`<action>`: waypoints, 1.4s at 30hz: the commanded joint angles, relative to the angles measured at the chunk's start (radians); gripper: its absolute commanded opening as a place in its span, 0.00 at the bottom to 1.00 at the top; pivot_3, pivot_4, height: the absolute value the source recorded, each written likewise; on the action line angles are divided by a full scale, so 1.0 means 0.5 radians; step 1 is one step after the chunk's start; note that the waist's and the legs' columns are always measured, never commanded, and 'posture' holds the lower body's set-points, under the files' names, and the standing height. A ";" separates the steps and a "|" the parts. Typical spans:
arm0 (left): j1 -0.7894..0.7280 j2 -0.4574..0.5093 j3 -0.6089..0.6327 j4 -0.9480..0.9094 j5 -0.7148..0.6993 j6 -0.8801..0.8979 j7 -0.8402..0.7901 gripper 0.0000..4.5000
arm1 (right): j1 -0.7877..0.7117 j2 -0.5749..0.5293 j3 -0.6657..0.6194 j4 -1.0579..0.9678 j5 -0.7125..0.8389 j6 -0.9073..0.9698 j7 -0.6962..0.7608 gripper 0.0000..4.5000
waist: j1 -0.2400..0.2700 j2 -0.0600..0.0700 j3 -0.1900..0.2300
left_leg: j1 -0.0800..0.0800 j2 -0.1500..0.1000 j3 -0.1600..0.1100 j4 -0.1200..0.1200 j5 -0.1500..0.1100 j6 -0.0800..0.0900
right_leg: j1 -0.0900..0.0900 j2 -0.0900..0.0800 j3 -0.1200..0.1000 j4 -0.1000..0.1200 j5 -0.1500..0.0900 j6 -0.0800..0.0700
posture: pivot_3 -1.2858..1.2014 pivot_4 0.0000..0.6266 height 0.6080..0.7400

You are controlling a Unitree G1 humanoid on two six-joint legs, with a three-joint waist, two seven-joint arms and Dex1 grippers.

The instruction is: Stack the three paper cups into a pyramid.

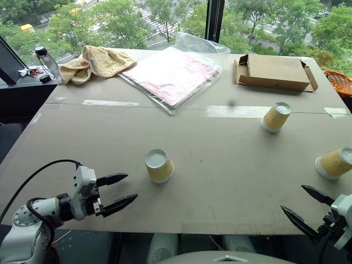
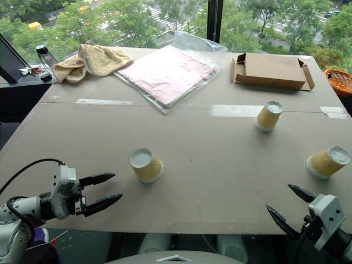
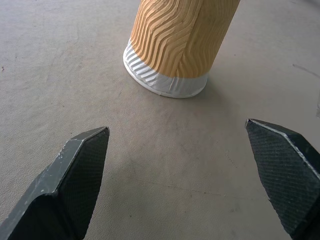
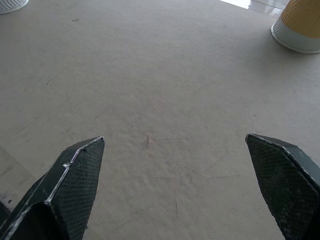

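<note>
While no writing is legible on any of the three paper cups (all upside down, well apart), one stands at the bench centre, others at two o'clock and three o'clock. Left hand and right hand both gape, empty.

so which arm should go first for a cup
Left, probably: the open left gripper already faces the nearest cup close ahead. The open right gripper sits farther from the cup beyond it.

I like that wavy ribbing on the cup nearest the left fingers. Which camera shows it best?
The left wrist view: the nearest cup stands upside down close ahead, ribs plain. The left eye view shows it whole but small; the right wrist view catches perhaps only its rim.
</note>
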 commanded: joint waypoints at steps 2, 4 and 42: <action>-0.058 -0.029 0.024 -0.061 -0.059 -0.044 -0.009 1.00 | -0.125 -0.064 0.020 -0.153 0.094 0.061 -0.040 0.99 | 0.000 0.001 0.000 | 0.000 0.000 0.000 0.000 0.000 0.000 | 0.000 0.000 0.000 0.000 0.000 0.000 | 0.52 0.24 1.00; -0.097 -0.048 0.024 -0.060 -0.096 -0.047 -0.032 1.00 | -0.232 -0.092 0.087 -0.211 0.121 0.077 -0.040 0.99 | -0.006 0.000 0.000 | 0.000 0.000 0.002 0.000 0.000 0.000 | 0.000 0.000 0.002 0.000 0.000 0.000 | 0.52 0.24 1.00; -1.102 -0.487 -0.609 0.220 0.242 -0.198 0.275 0.55 | -0.184 -0.160 0.492 -0.708 0.175 -0.087 0.023 1.00 | 0.016 -0.003 -0.002 | -0.002 -0.009 -0.004 0.004 -0.001 0.003 | 0.002 0.008 -0.004 0.002 -0.001 0.001 | 0.52 0.24 1.00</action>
